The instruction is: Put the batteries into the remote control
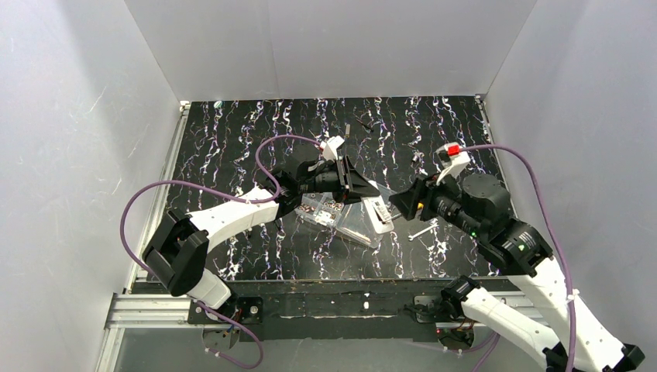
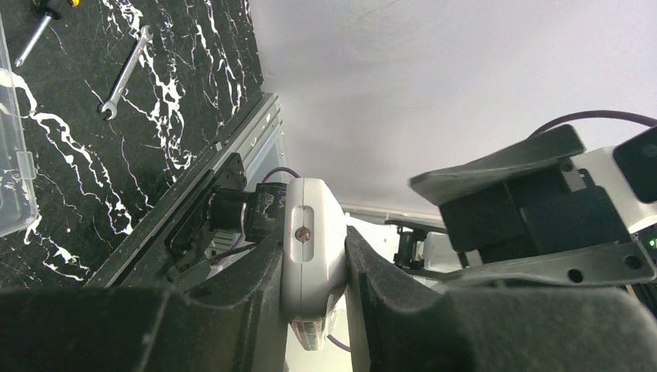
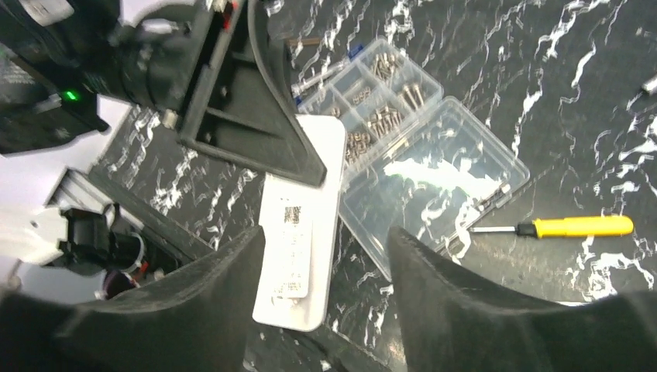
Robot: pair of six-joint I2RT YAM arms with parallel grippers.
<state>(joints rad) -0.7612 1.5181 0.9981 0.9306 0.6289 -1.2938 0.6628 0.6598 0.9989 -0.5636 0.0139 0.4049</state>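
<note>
Top view, nearest the bases: a small wrench (image 2: 128,70) lies flat on the bench (image 1: 232,139), at approx. 5 o'clock of the remote control (image 3: 298,232).

Next, the R hand (image 3: 325,232) comes in from 4 o'clock. Its black body hides whatever lies under it in the top view. In the R wrist view its fingers stand apart w/ nothing clamped. The remote shows in the gap betw. them. Can't tell if the L-side finger touches its edge, since both fingers are blurred and cut off at the frame bottom.

The remote is just right of bench centre, at 3 o'clock of the clear box (image 3: 434,170). The L hand (image 2: 311,240) is clamped on its two broad faces. One end is hidden behind a L finger in the R wrist view. Its label print is too small to read. Can't tell if it rests on the bench or hangs off it.

The box lid is open, and its compartments hold small metal parts (image 3: 380,116), too small to ID. The yellow-handled screwdriver (image 3: 573,226) lies at 3 o'clock of the box, tip at the lid's edge. The top view barely shows it.

At 12 o'clock by the far edge are small dark bits (image 1: 364,122), not identifiable.
</note>
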